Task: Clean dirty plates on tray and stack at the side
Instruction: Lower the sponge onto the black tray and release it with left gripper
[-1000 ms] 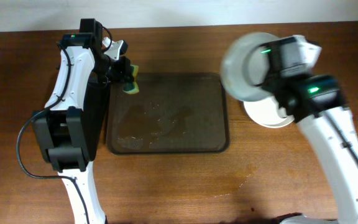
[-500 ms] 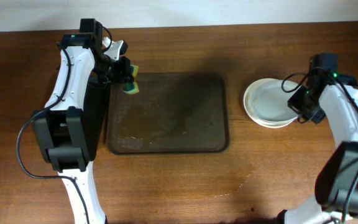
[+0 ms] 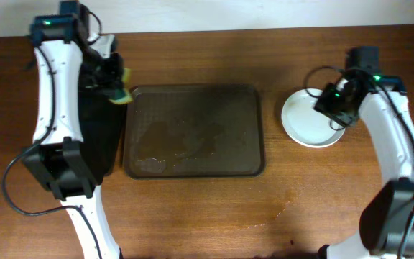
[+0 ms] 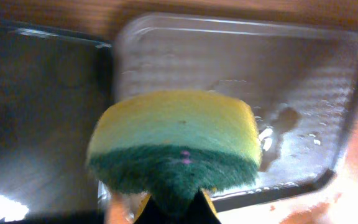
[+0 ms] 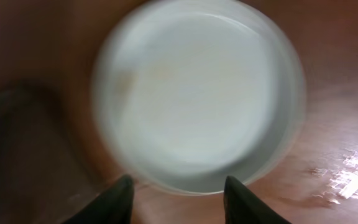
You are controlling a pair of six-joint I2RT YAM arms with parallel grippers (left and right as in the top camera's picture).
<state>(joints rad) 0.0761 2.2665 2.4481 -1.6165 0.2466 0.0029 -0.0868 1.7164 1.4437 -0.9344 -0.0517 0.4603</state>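
Note:
The white plates (image 3: 304, 122) sit stacked on the table right of the dark-brown tray (image 3: 192, 129), which holds only wet smears. In the right wrist view the top plate (image 5: 197, 93) looks blurred, with a faint brownish stain near its left edge. My right gripper (image 3: 334, 115) is open and empty, just above the stack's right side; its fingertips (image 5: 178, 199) are clear of the plate's rim. My left gripper (image 3: 117, 85) is shut on a yellow-green sponge (image 3: 122, 86) at the tray's far-left corner, over the black tray's edge. The sponge (image 4: 176, 140) fills the left wrist view above the tray (image 4: 303, 81).
A narrower black tray (image 3: 99, 129) lies left of the brown tray, also seen in the left wrist view (image 4: 36, 106). The table's far edge meets a white wall at the top. Wet marks show on the wood in front of the tray.
My right gripper set the last plate on the stack, let go and now hovers over it. My left arm carried the sponge left, towards the black tray.

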